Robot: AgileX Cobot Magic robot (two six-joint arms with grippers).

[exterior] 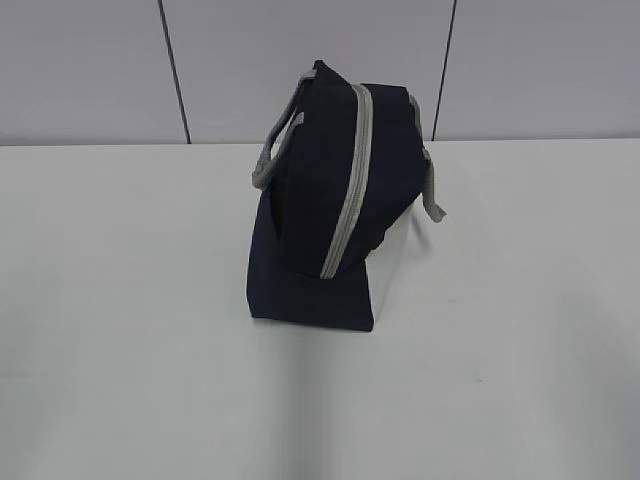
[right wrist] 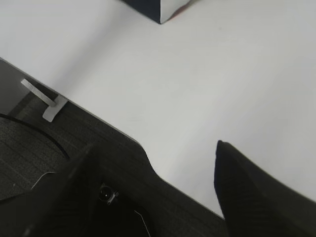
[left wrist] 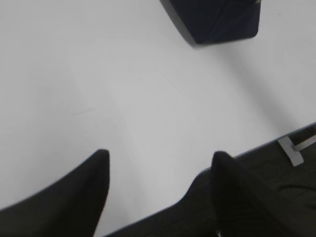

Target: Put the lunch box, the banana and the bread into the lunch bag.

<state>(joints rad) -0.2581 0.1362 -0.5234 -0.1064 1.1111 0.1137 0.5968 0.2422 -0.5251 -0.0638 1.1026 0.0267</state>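
Note:
The navy lunch bag (exterior: 310, 200) stands upright in the middle of the white table (exterior: 120, 300). Its grey zipper band (exterior: 350, 190) runs over the top towards me, and grey handles hang on both sides. One corner of the lunch bag (left wrist: 217, 19) shows at the top of the left wrist view, and a corner of the lunch bag (right wrist: 153, 7) shows in the right wrist view too. The lunch box, the banana and the bread are out of view. My left gripper (left wrist: 161, 154) and right gripper (right wrist: 155, 146) are open and empty over the table's near edge, far from the bag.
The table's front edge (left wrist: 256, 148) crosses the left wrist view, with dark floor beyond it. That front edge (right wrist: 113, 129) also crosses the right wrist view. A grey bracket (left wrist: 291, 150) sticks out below the edge. A panelled wall (exterior: 100, 70) stands behind the table.

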